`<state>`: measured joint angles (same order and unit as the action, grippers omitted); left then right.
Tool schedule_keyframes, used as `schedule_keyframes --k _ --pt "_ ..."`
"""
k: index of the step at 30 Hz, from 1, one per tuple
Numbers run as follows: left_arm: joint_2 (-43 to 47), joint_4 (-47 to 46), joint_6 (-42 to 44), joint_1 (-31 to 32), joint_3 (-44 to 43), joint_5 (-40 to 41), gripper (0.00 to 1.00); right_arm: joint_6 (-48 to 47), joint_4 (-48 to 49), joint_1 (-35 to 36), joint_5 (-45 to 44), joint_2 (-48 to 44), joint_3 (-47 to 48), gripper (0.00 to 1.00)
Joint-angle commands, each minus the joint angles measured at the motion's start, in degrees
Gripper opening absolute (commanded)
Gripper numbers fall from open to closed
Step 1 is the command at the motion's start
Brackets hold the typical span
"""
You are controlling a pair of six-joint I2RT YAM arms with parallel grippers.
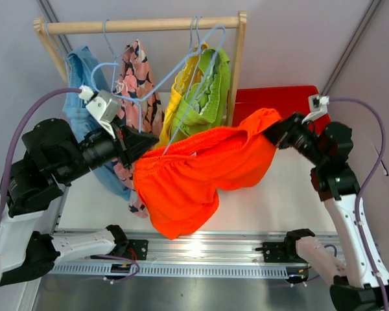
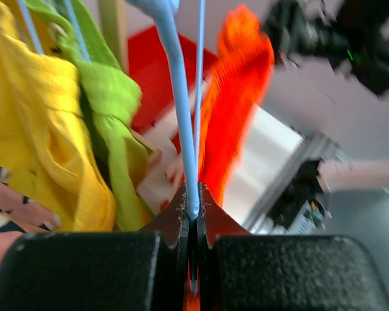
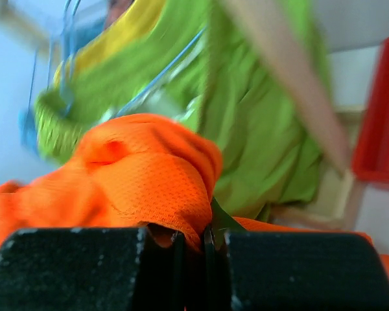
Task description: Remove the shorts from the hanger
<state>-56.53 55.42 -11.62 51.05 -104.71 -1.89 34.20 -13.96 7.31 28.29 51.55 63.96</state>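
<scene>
Top external view: at the far left of the wooden rack (image 1: pixel 142 26), the light blue shorts (image 1: pixel 74 81) hang from the rail, partly hidden by the left arm. Just to their right hang the pink shorts (image 1: pixel 137 71) with the dark print, and their lower edge reaches down beside the orange pair.

The left gripper (image 1: pixel 146 141) points right, in front of the pink pair. In the left wrist view its fingers (image 2: pixel 175 220) are pinched shut on the thin bar of a light blue hanger (image 2: pixel 175 97), with a sliver of orange fabric showing below the pinch.

Further right the yellow shorts (image 1: pixel 176 97) and the lime green shorts (image 1: pixel 211 97) hang side by side near the rack's right post.

The orange shorts (image 1: pixel 201 168) are stretched below them between the two grippers and sag over the white table (image 1: pixel 91 201). Whether they are on the hanger's bar cannot be told.

A red bin (image 1: pixel 279 100) sits behind them. At the right, the right gripper (image 1: pixel 275 133) is clamped on a bunched fold of the orange fabric, as the right wrist view confirms.
</scene>
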Motion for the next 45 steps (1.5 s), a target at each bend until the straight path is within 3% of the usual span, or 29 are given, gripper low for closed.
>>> schedule_keyframes --k 1,5,7,10,11,12,14,15,18,20,24,31,36,39,40,41,42,45 --pt "-1.9 -12.0 -0.3 0.3 -0.9 12.1 0.0 -5.9 6.4 9.7 4.7 -6.8 -2.5 0.0" --pt "-3.7 -32.9 0.0 0.3 5.2 21.1 0.0 -7.5 1.1 19.5 6.3 -10.4 -2.0 0.0" --pt "-5.8 -37.3 0.3 0.3 7.0 20.8 0.0 -7.9 -0.7 22.0 5.2 -10.9 -0.7 0.0" --pt "-11.7 -27.2 -0.9 0.3 -3.4 22.8 0.0 -11.4 -7.3 24.2 -8.3 -9.5 6.8 0.0" --pt "-12.1 -20.8 -0.9 0.3 -5.6 23.5 0.0 -14.2 -12.0 24.2 -13.0 -8.1 14.1 0.0" --pt "-11.4 -18.5 -0.9 0.3 -5.5 25.9 0.0 -15.8 -14.1 24.0 -22.8 -6.3 18.3 0.0" --pt "-5.7 -15.3 -0.3 0.3 -0.6 27.5 0.0 -20.5 -18.8 24.0 -32.0 0.8 32.2 0.0" --pt "-3.7 -14.1 -0.2 0.3 0.6 28.9 0.0 -22.0 -19.4 24.1 -40.9 3.4 36.7 0.0" --pt "2.3 -6.4 -0.9 0.4 3.2 31.5 0.0 -29.3 -16.9 23.3 -52.4 13.9 51.1 0.0" --pt "4.7 -0.3 -2.3 0.4 3.7 33.0 0.0 -32.7 -13.3 21.5 -54.0 22.1 57.3 0.0" --pt "7.9 5.5 -4.5 0.4 5.8 31.8 0.0 -32.7 -10.6 10.0 -48.0 35.6 73.6 0.0" --pt "7.9 6.2 -4.5 0.3 10.7 30.4 0.0 -21.9 2.2 -5.4 -42.9 46.3 71.7 0.0" --pt "7.1 4.4 -4.6 0.3 12.9 29.2 0.0 -19.4 8.6 -9.8 -41.0 51.0 66.3 0.0" --pt "5.8 2.2 -3.7 0.4 14.7 30.4 0.0 -18.0 11.4 -10.2 -39.4 50.8 55.2 0.0" --pt "4.5 1.8 -3.6 0.3 15.4 31.1 0.0 -17.0 10.8 -10.2 -38.6 50.8 50.1 0.04" --pt "3.7 1.3 -3.4 0.3 15.3 31.8 0.0 -16.4 9.6 -10.2 -37.8 51.0 48.3 0.24" --pt "2.9 0.9 -3.2 0.3 15.0 32.9 0.0 -15.7 5.5 -10.3 -37.0 51.6 47.0 0.96" --pt "-0.8 -0.2 -2.0 -0.1 13.5 34.7 0.0 -11.7 -5.6 -10.0 -36.4 55.4 45.3 0.99"
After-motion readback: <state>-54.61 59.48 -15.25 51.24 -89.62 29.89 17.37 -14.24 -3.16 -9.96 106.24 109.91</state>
